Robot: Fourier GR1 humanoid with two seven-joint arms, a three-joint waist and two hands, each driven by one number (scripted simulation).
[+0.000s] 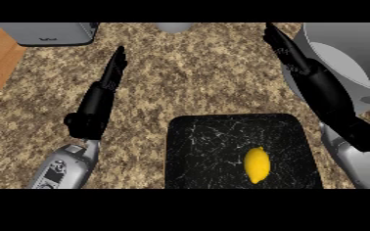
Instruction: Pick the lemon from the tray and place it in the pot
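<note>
A yellow lemon (256, 164) lies on the black marbled tray (202, 147) near the view's lower edge, toward the tray's right side. The grey pot (339, 58) stands at the upper right, partly cut off by the view's edge. My right hand (307, 73) reaches up along the pot's left rim with straight fingers, open and holding nothing, well above the lemon. At the left of the counter my left hand (101, 98) rests open, fingers pointing up, apart from the tray.
A grey appliance (51, 33) sits at the top left corner. A pale round object (173, 27) shows at the top edge's middle. A wooden surface (9, 54) borders the speckled counter at the far left.
</note>
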